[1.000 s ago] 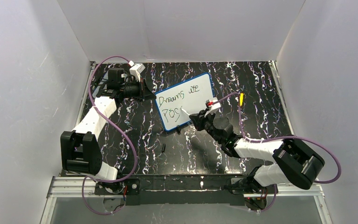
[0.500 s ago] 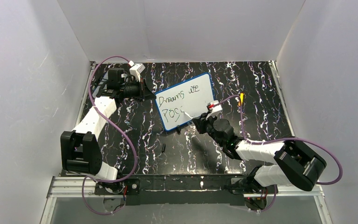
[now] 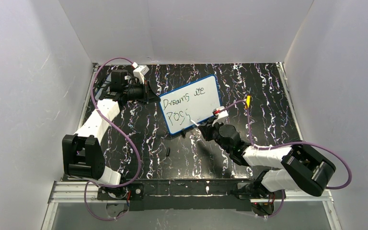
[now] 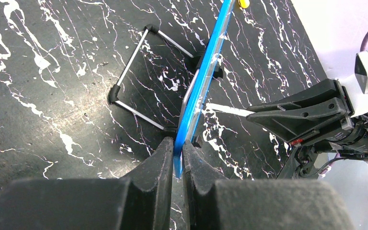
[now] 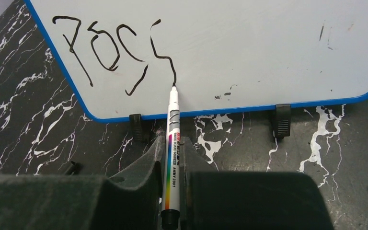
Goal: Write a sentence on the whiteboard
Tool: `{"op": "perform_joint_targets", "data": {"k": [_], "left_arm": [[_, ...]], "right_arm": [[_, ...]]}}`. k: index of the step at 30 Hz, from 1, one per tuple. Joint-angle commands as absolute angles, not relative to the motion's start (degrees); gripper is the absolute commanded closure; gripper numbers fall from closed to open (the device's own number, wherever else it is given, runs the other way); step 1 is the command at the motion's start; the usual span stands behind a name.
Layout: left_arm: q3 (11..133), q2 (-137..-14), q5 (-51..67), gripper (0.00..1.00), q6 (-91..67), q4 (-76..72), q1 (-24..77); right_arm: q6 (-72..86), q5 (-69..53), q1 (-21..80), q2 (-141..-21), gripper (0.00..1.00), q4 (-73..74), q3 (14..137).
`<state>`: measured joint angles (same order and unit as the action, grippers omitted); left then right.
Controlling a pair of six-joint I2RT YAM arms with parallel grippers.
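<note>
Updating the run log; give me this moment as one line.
left gripper: shut on blue-rimmed white whiteboard | right gripper: shut on white marker pen | tip: on board at second handwritten row

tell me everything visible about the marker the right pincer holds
The marker is a slim white pen with a rainbow stripe and black print along its barrel, and a dark rear end. It is clamped in the right pincer, pointing away from the wrist. Its black tip rests on the whiteboard, at the end of the last stroke of the sentence, just above the blue rim.

R tool (image 5: 172, 143) shifted nearer, sentence (image 5: 117, 50) longer
</note>
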<state>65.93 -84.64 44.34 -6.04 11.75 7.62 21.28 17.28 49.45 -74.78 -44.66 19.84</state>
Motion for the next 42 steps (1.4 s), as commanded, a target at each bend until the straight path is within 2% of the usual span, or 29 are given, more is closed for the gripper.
{"op": "perform_joint_targets", "data": {"k": [1, 16, 42], "left_arm": [[65.57, -81.86, 46.58, 1.0, -6.68, 11.34, 7.9], [65.41, -81.85, 46.85, 1.0, -7.04, 10.88, 7.9], [65.43, -82.0, 46.76, 1.0, -6.93, 10.99, 7.91]], "right_arm": [[22.25, 18.46, 50.76, -74.85, 0.99, -44.59, 19.49], [20.28, 18.22, 51.24, -67.36, 0.99, -39.16, 24.14], [15.42, 18.99, 47.12, -73.92, 0.99, -42.12, 27.02]]}}
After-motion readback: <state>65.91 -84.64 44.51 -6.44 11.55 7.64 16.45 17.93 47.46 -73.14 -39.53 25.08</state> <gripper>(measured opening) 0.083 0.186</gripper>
